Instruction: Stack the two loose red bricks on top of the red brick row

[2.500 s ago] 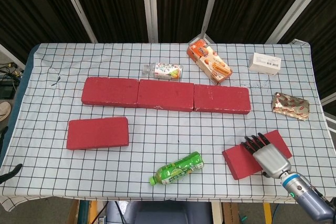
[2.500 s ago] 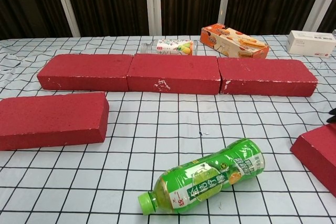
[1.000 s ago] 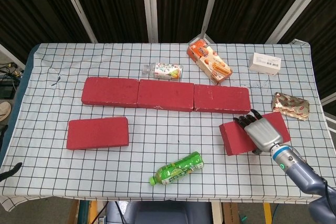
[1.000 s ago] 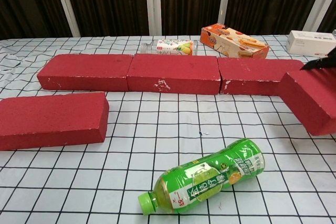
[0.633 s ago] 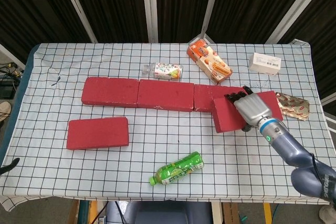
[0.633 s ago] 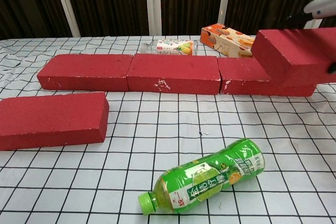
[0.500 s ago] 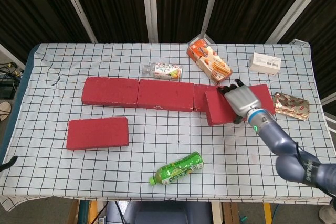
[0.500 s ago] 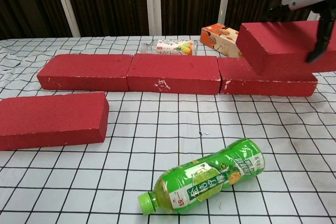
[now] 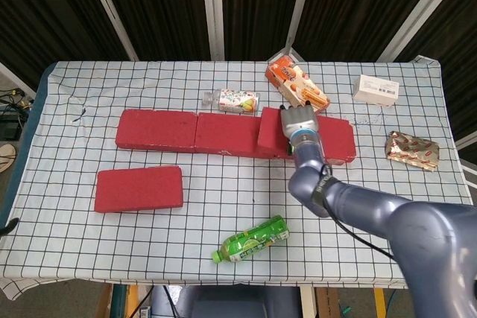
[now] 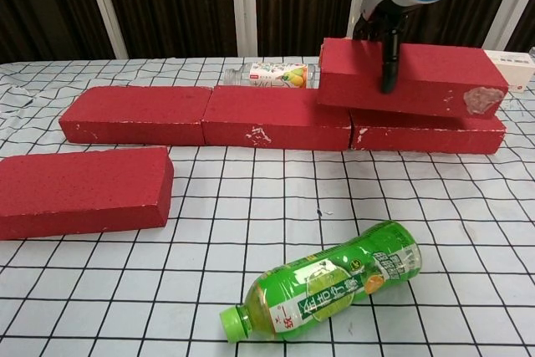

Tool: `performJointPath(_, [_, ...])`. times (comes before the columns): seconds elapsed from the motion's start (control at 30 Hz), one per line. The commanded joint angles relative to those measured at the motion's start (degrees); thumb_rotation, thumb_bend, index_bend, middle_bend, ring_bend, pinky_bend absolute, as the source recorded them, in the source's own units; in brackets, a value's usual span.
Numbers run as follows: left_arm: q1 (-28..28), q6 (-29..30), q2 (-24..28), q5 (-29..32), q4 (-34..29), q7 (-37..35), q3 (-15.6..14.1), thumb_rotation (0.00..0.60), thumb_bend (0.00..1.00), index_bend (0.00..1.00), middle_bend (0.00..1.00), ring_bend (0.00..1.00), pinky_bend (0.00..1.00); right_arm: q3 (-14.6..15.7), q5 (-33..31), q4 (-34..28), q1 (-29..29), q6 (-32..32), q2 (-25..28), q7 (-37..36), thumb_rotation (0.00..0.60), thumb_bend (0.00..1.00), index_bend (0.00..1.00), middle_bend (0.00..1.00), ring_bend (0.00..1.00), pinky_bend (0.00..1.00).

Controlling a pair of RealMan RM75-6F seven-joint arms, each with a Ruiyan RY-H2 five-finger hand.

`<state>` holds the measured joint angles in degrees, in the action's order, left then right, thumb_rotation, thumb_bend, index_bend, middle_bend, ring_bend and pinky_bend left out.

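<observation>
Dark curtains hang behind a table [image 9: 74,94] covered with a checked cloth. Three red bricks lie end to end as a row [image 9: 194,132] across its middle. The right hand [image 9: 299,121] grips a loose brick [image 10: 435,79] from above, thumb down its near face and fingers over its far edge, and holds it over the right end of the row; the chest view shows it close above the rightmost brick, but contact cannot be told. A second brick [image 9: 139,188] lies flat on the cloth near the left front, apart from the row. A green bottle [image 9: 252,238] lies on its side near the front edge. Behind the row are a small bottle [image 9: 232,100], an orange snack box [image 9: 297,86] and a white box [image 9: 376,88]; a foil packet [image 9: 411,149] sits at the right. Only a dark fingertip of the left hand shows, at the left edge of the head view.
</observation>
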<state>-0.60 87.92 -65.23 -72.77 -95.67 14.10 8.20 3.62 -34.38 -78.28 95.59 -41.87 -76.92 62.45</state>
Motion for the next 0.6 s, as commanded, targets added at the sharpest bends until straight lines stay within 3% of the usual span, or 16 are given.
performJointPath(0.03, [-0.1,-0.1,0.0,0.3,0.2,0.0,0.1,0.600,0.07,0.00,0.00,0.00,0.14,-2.2,-4.3,6.5,2.7,-2.6,-5.1,6.5,0.600,0.17,0.33,0.39,0.28,0.00])
performJointPath(0.23, [-0.5,-0.5,-0.3,1.3,0.7,0.5,0.4,0.600,0.07,0.00,0.00,0.00,0.14,-6.2,-0.6,9.6,0.2,-2.2,-7.9,8.3,0.600,0.17,0.33,0.39,0.28,0.00])
performJointPath(0.6, [-0.9,-0.5,-0.8,1.9,0.7,1.5,0.3,0.600,0.07,0.00,0.00,0.00,0.14,-10.8,0.3,14.5,-3.6,-0.3,-10.9,13.3,0.600,0.17,0.33,0.39,0.28,0.00])
